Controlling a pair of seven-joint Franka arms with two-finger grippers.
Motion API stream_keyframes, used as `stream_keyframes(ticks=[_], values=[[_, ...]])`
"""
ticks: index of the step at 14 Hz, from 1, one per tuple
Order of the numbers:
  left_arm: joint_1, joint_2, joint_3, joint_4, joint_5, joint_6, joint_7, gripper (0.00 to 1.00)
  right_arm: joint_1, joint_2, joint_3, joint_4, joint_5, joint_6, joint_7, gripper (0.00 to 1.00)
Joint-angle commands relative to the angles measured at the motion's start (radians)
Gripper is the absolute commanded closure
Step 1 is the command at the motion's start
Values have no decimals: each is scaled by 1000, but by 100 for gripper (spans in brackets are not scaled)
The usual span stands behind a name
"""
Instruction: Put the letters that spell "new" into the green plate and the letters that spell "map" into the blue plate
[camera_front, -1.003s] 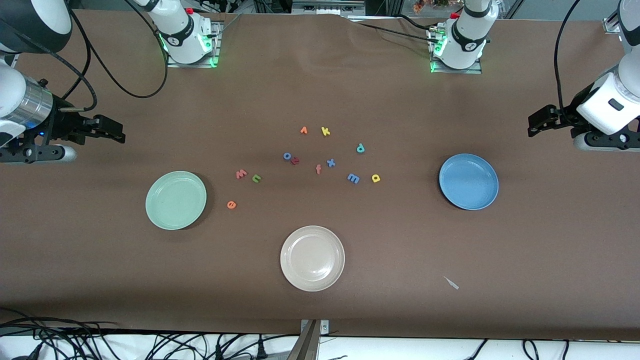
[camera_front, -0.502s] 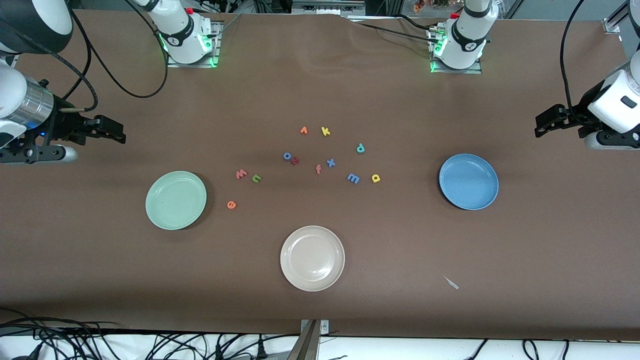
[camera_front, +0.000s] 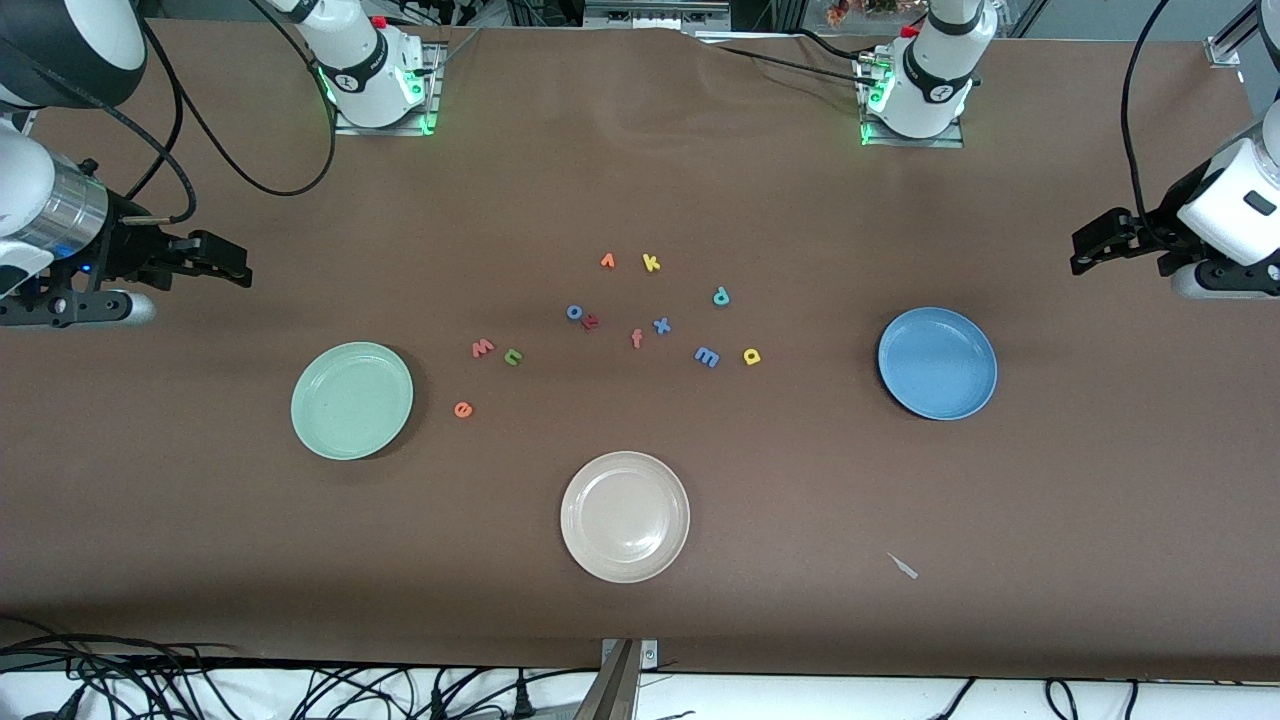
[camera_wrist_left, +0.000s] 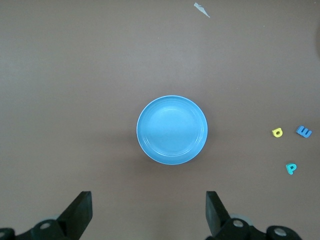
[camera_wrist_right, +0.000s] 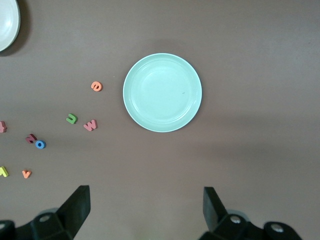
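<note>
We see left gripper (camera_front: 1085, 252) barely moved since a second ago, jaws wide, empty; right gripper (camera_front: 232, 268) unmoved, equally wide, empty. Foam letters unplaced on table: w (camera_front: 482, 348), n (camera_front: 513, 356), e (camera_front: 462, 409) beside smooth round green plate (camera_front: 351, 400); m (camera_front: 707, 356), a (camera_front: 752, 356), p (camera_front: 721, 296) nearer glossy blue plate (camera_front: 937, 363).

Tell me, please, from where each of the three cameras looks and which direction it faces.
Front view: high, across the table, facing both bases; shows left gripper and right gripper at the table's ends.
Left wrist view: on the left wrist, looking down at the blue plate; open fingers show.
Right wrist view: looking down at the green plate; open fingers show.
Shared: front and left wrist views both show the blue plate.
</note>
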Motion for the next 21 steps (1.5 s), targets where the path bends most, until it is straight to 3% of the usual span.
stream_keyframes(ticks=[1,21], values=[[6,4,0,30,-12,-16,10,0,0,-29,1,-32,13,16,-10,0],[9,5,2,31,-12,-14,21,0,0,-44,2,-61,13,38,-5,0]])
